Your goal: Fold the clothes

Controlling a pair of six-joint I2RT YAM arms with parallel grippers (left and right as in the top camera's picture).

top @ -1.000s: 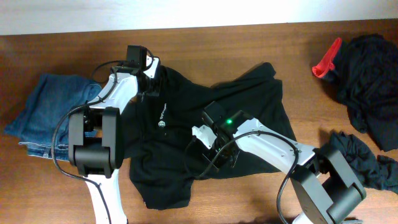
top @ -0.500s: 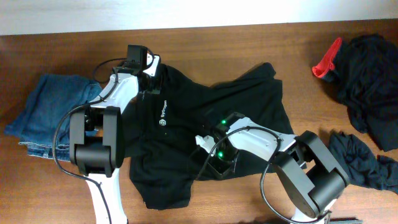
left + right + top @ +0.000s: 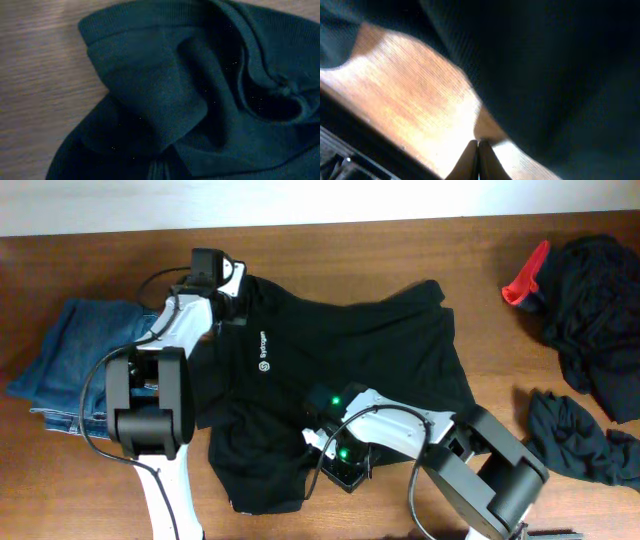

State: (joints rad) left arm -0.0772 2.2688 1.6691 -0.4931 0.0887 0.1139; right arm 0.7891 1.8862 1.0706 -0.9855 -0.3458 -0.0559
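At the collar (image 3: 250, 60) of the black shirt (image 3: 380, 350): left end effector (image 3: 238, 305), grip unreadable, probably anchoring. Lower down: right end effector (image 3: 479, 152) shut, nothing visibly pinched, probably smoothing.

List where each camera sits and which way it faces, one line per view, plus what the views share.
Overhead: fixed above, facing straight down on the table, black shirt and jeans; both arms show, left pincer at the shirt's top edge, right pincer at its lower edge.
Left wrist: close above the shirt's ribbed edge on wood; its fingertips show faintly.
Right wrist: low over the wood beside black fabric; its shut fingertips show.
Shared: all three see black fabric and wood.
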